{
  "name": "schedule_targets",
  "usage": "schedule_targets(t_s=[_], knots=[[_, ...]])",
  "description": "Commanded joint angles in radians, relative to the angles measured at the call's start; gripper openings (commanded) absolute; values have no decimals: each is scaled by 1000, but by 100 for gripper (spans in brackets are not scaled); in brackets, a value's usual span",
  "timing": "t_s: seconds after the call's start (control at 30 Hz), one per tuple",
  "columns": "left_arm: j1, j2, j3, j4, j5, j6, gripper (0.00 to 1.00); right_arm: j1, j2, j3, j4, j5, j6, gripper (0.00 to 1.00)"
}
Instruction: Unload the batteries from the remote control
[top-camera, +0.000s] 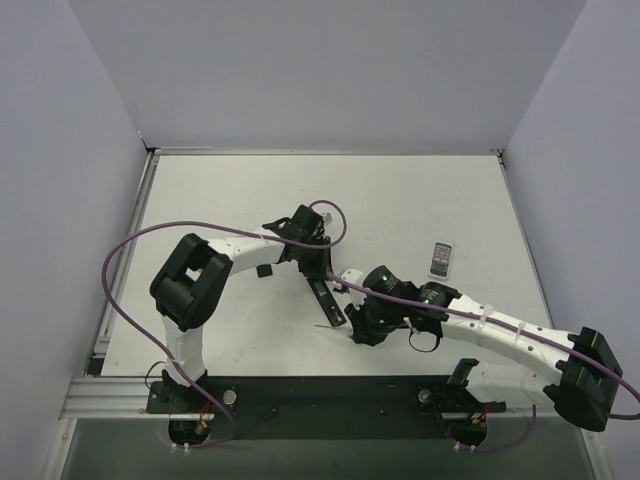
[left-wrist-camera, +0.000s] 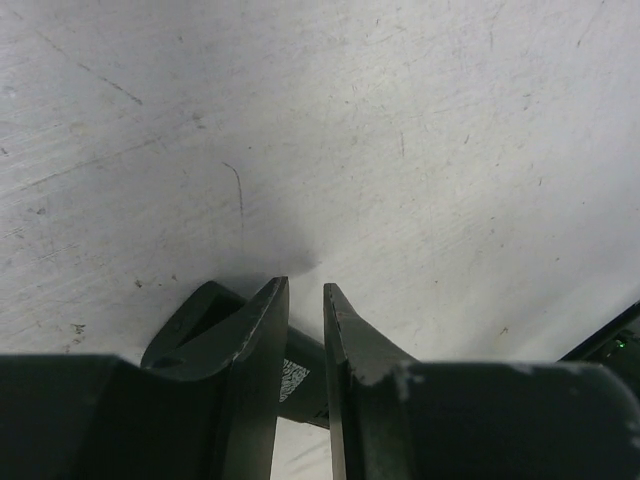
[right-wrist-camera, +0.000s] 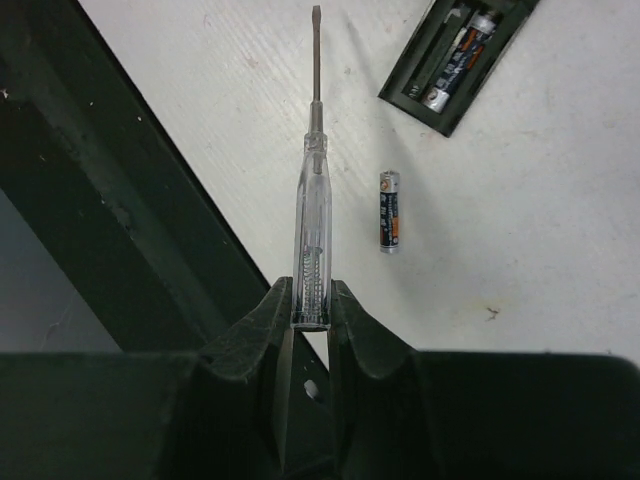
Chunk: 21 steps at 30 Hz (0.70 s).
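The remote control (top-camera: 326, 302) is a slim black bar lying on the table between the two arms. My left gripper (top-camera: 318, 272) is part open over its far end; in the left wrist view the jaws (left-wrist-camera: 305, 290) are over the black body with a white label (left-wrist-camera: 293, 382). In the right wrist view the remote's open compartment (right-wrist-camera: 455, 60) shows a battery inside (right-wrist-camera: 465, 45). One battery (right-wrist-camera: 388, 210) lies loose on the table. My right gripper (top-camera: 355, 326) (right-wrist-camera: 312, 290) is shut on a clear-handled screwdriver (right-wrist-camera: 312, 230), tip pointing away, left of the loose battery.
A whitish flat block with buttons (top-camera: 440, 258) lies at the right. A small dark square piece (top-camera: 264, 270) lies by the left forearm. A purple cable (top-camera: 130, 250) loops over the left arm. The dark rail (top-camera: 320, 395) runs along the near edge.
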Motion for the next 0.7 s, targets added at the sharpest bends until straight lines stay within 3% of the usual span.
schedule_targets(t_s=[0.0, 0.33, 0.67], knots=[[4, 3, 49, -49, -37, 39, 31, 12, 72, 11, 18, -43, 32, 0], [2, -80, -19, -178, -159, 31, 31, -20, 94, 42, -25, 154, 71, 0], [-9, -175, -152, -116, -82, -29, 31, -30, 109, 66, -51, 233, 77, 0]])
